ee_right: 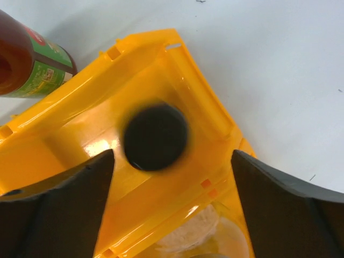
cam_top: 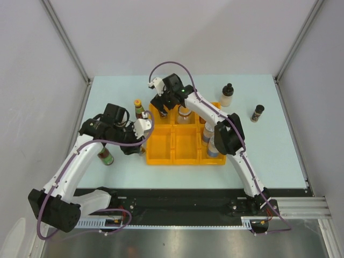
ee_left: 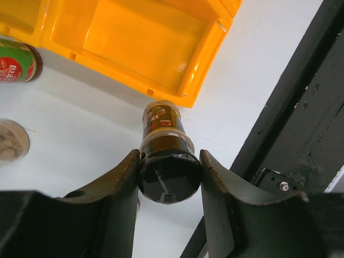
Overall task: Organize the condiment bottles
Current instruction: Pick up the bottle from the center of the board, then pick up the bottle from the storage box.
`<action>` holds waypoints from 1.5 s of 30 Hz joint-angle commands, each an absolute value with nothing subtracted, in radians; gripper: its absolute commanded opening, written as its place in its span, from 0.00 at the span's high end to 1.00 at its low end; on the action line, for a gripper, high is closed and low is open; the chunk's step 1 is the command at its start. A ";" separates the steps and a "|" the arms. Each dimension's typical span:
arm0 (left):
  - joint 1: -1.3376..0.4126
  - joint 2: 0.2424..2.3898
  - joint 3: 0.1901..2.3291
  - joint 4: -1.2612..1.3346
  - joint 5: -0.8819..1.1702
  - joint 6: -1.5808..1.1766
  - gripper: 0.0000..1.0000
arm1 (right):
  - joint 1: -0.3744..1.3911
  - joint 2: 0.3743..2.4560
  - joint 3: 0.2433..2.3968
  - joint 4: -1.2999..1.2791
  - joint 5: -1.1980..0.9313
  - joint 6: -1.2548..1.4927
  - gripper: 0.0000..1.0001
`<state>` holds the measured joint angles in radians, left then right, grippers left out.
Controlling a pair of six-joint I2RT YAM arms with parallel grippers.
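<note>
My left gripper point(ee_left: 169, 161) is shut on the black cap of a brown spice jar point(ee_left: 161, 121), just outside the near-left corner of the yellow tray point(ee_left: 204, 80); in the top view this gripper point(cam_top: 138, 146) is at the tray's left front. My right gripper point(ee_right: 172, 156) is open above the tray's back-left compartment point(cam_top: 163, 110), where a black-capped jar point(ee_right: 156, 137) stands, blurred. A clear jar point(cam_top: 184, 114) and blue-labelled shakers point(cam_top: 210, 138) are in other compartments. A red/green sauce bottle point(cam_top: 138, 107) stands beside the tray's back-left corner and also shows in the right wrist view point(ee_right: 32, 59).
A green-labelled bottle point(cam_top: 106, 156) is on the table left of the tray, under my left arm. A white black-capped bottle point(cam_top: 227, 95) and a small dark jar point(cam_top: 257, 113) stand at the back right. A silver-lidded jar point(ee_left: 9, 141) is near my left gripper. A black rail point(cam_top: 177, 201) runs along the table's near edge.
</note>
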<state>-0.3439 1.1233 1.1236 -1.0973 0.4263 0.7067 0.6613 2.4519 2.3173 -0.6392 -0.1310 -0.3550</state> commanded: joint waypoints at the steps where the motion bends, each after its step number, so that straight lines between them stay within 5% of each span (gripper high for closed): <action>1: -0.348 1.126 1.181 -1.103 0.469 0.709 1.00 | 0.661 2.451 2.358 -0.623 -0.098 -0.361 0.00; 20: -0.370 1.304 1.315 -0.917 0.505 0.632 1.00 | 0.558 2.145 2.212 -0.696 -0.141 -0.330 0.00; 29: -0.371 1.203 1.241 -0.819 0.508 0.601 1.00 | 0.618 2.247 2.362 -0.853 -0.175 -0.307 0.02; 45: -0.371 1.042 1.192 -0.844 0.465 0.594 1.00 | 0.716 2.444 2.421 -0.847 -0.278 -0.158 0.21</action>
